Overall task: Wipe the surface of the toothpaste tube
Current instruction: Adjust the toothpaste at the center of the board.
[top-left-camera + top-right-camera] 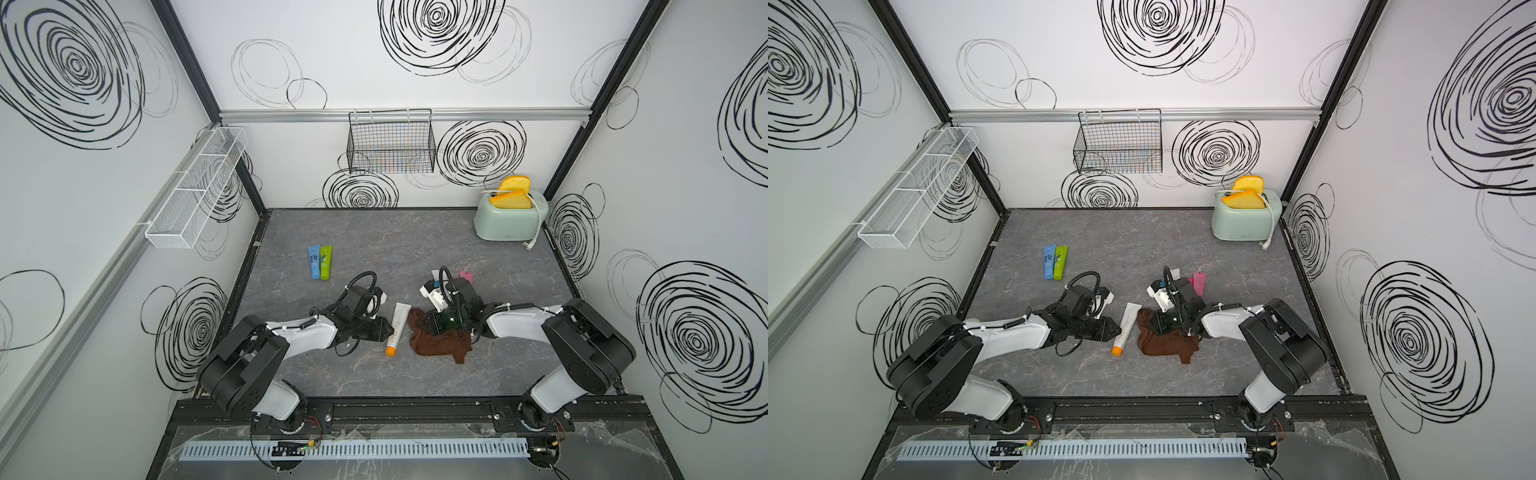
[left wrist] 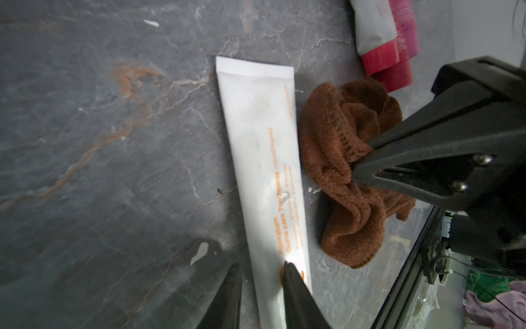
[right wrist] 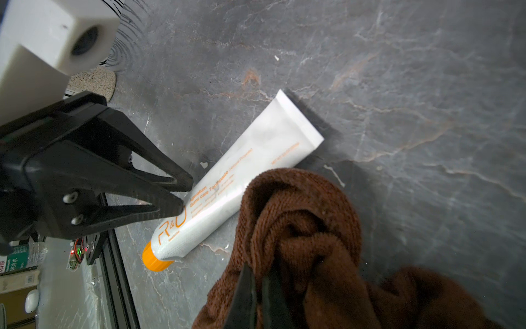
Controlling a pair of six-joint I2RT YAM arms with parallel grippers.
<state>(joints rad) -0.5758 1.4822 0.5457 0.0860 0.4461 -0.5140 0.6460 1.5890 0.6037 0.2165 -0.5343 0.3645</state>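
The toothpaste tube (image 1: 397, 328) lies flat on the tabletop (image 1: 374, 241); the left hand (image 3: 183, 195), jaws narrow, meets its edge near the cap (image 3: 153, 257), likely to pin it, while the right hand (image 2: 360, 168) clamps a brown cloth (image 2: 336, 159) just beside it for wiping

Smooth white plastic toothpaste tube (image 3: 256, 159), nubby brown terry cloth (image 3: 299, 205), matt grey stone-look tabletop (image 3: 398, 71)
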